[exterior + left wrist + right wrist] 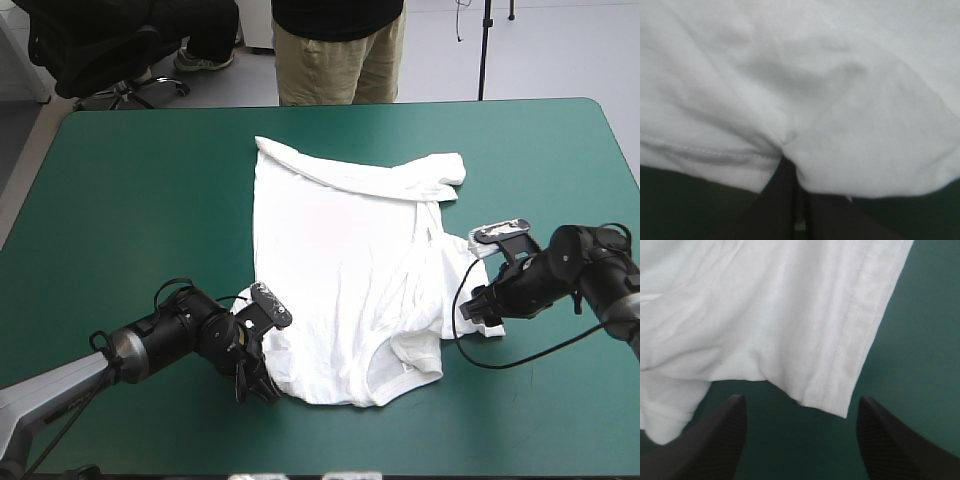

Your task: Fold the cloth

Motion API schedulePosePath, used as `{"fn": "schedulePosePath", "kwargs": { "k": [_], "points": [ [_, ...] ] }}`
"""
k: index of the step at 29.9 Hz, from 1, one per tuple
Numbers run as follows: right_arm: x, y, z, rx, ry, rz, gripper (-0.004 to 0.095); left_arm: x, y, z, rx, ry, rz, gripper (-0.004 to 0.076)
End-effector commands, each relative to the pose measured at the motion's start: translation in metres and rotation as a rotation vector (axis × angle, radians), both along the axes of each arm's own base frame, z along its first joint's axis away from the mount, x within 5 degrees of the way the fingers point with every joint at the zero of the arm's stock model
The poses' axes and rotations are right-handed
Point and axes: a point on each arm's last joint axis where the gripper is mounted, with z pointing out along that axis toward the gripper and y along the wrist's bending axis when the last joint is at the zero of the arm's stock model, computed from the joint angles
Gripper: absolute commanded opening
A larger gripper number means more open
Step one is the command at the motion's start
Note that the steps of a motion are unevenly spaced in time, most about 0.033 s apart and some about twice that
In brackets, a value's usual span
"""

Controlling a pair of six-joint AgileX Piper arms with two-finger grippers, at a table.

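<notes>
Left hand is pinching the 7 o'clock corner of the T-shirt spread on the tabletop, right hand gaping empty at its 4 o'clock hem; I'm reckoning it closes next.

We log bright, even overhead light in the high view. The T-shirt washes out to plain white at its middle, while the teal-green cover is matt and evenly lit. Soft, short shadows lie under the T-shirt's near hem and beneath the left gripper. In the left wrist view the teal-green cover is dim, nearly black.
</notes>
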Motion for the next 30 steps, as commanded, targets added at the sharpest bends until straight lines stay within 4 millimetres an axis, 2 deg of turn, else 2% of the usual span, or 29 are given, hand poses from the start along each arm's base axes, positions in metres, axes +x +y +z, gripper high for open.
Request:
{"fn": "schedulePosePath", "kwargs": {
  "k": [1,6,11,15,19,21,23,25,28,30],
  "points": [
    [0.012,0.001,-0.007,-0.066,0.004,-0.018,0.058,-0.008,-0.003,-0.014,-0.015,0.077,0.049,-0.0017],
    [0.025,0.004,-0.035,-0.071,0.119,-0.034,0.0485,-0.006,-0.004,-0.014,-0.023,0.065,0.055,-0.0017],
    [0.032,0.01,-0.054,-0.029,0.197,-0.013,0.0332,-0.005,-0.004,-0.014,-0.03,0.054,0.076,-0.0017],
    [0.033,0.012,-0.059,-0.018,0.218,0.012,0.0197,-0.004,-0.005,-0.014,-0.037,0.04,0.082,-0.0017],
    [0.033,0.012,-0.059,-0.013,0.212,0.046,-0.002,-0.002,-0.005,-0.014,-0.048,0.031,0.106,-0.0017],
    [0.033,0.012,-0.057,-0.012,0.197,0.045,-0.0009,-0.002,-0.005,-0.011,-0.062,0.012,0.102,-0.0017],
    [0.03,0.012,-0.049,-0.007,0.169,0.044,-0.0009,-0.002,-0.004,-0.001,-0.079,-0.025,0.102,-0.0017],
    [0.026,0.012,-0.032,0.006,0.11,0.043,-0.0009,-0.001,-0.001,0.015,-0.084,-0.073,0.1,-0.0017],
    [0.017,0.013,0.004,0.038,-0.004,0.044,-0.0009,0.005,0.004,0.052,-0.091,-0.2,0.091,-0.0017],
    [0.01,0.014,0.039,0.078,-0.108,0.06,-0.0009,0.01,0.008,0.085,-0.092,-0.319,0.09,-0.0017]
  ]
}}
